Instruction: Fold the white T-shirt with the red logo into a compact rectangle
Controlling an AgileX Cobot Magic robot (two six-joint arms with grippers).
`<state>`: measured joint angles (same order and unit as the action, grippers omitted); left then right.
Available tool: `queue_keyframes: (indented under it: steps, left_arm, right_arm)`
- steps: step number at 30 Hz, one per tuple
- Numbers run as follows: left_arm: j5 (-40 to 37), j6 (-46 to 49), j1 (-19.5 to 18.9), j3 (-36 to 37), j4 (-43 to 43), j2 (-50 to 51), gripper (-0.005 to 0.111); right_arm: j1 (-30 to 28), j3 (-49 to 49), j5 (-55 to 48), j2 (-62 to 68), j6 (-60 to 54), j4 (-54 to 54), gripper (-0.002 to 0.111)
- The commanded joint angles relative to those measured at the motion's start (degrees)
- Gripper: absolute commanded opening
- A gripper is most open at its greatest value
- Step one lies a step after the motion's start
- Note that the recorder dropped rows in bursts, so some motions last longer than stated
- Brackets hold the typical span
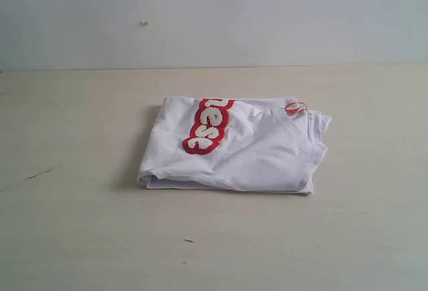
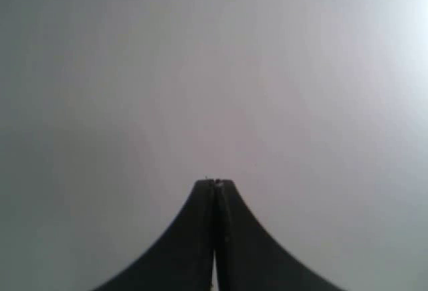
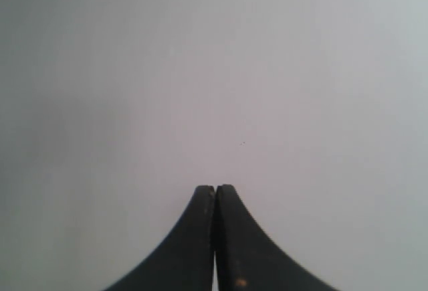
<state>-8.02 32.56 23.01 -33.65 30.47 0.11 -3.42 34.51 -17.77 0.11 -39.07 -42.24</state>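
Note:
The white T-shirt [image 1: 234, 147] lies folded into a compact, roughly rectangular bundle in the middle of the table. Part of the red logo [image 1: 208, 126] shows on its upper left, running towards the back edge. A small orange tag [image 1: 295, 108] sits at the neck on the back right corner. No arm appears in the exterior view. My left gripper [image 2: 215, 182] is shut with nothing between its black fingers, facing a blank pale surface. In the right wrist view my right gripper [image 3: 215, 187] is likewise shut and empty, with only a plain pale surface ahead.
The pale wooden table [image 1: 80, 224] spreads wide on all sides of the shirt, with a dark scuff [image 1: 40, 172] at the left and a small dark speck [image 1: 188, 241] near the front. A plain white wall [image 1: 214, 17] stands behind.

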Motion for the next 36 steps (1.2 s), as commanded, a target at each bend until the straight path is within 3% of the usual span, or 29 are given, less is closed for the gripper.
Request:
queue_keyframes:
  steps: [1,6,12,15,29,36]
  left_arm:
    - [-0.2,-0.5,-0.5,0.3,-3.5,-0.1,0.000]
    - [-0.2,-12.0,-3.4,0.5,-11.8,-0.1,0.000]
    - [1.6,-38.5,-7.2,2.9,-35.1,-0.1,0.000]
    - [3.6,-46.5,-8.9,4.3,-40.9,-0.1,0.000]
    - [3.6,-46.5,-16.9,5.4,-36.7,-0.1,0.000]
    - [3.2,-46.0,-17.4,8.9,-36.2,-0.1,0.000]
  right_arm:
    - [0.1,-0.4,-0.1,-0.1,0.2,0.2,0.000]
    - [0.1,-0.4,-0.1,-0.1,0.2,0.2,0.000]
    - [0.1,-0.4,-0.1,-0.1,0.2,0.2,0.000]
    - [0.1,-0.4,-0.1,-0.1,0.2,0.2,0.000]
    - [0.1,-0.4,-0.1,-0.1,0.2,0.2,0.000]
    - [0.1,-0.4,-0.1,-0.1,0.2,0.2,0.000]
